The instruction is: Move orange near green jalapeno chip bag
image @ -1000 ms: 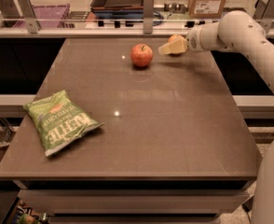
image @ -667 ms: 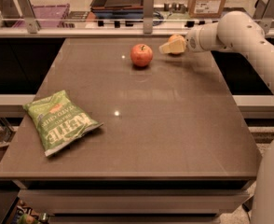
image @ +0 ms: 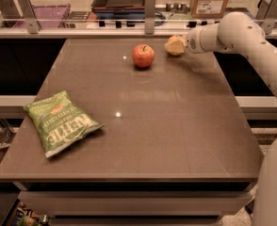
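- The brown table fills most of the frame, and the task's things lie at opposite corners of it.
- The white arm comes in from the right edge and reaches toward the upper middle.
- The green chip bag lies flat at the lower left, near the table's left edge.
- The red apple stands at the upper middle, just left of the arm's tip.
- The gripper sits at the upper middle-right, over the table's far edge. We cannot tell whether it is spread or pinching.
- The orange shows as a small round shape right at the gripper's tip, well apart from the bag.
- We judge the orange light, firm and smooth, so it could roll. A hold across its widest part should suit it best.
- Compared with a second ago, the gripper and the arm have shifted slightly: apple and bag sit in the same places.
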`<state>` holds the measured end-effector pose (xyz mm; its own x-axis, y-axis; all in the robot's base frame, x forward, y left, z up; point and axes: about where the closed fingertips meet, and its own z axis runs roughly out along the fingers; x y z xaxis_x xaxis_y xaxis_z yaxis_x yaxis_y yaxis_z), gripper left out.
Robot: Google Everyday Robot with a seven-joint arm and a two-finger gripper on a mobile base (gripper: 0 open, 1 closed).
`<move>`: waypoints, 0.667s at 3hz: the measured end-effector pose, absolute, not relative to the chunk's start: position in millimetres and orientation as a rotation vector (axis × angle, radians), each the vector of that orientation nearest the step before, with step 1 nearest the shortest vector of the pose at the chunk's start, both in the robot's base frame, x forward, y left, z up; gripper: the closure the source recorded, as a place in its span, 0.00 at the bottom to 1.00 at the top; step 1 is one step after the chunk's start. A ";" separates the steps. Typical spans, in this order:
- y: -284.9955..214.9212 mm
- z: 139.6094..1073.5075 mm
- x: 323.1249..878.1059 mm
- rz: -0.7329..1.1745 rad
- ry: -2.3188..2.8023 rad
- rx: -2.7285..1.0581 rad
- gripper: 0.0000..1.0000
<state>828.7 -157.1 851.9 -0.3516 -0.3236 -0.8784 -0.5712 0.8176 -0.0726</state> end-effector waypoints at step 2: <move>-152.2 847.7 829.6 0.308 1.970 -0.672 1.00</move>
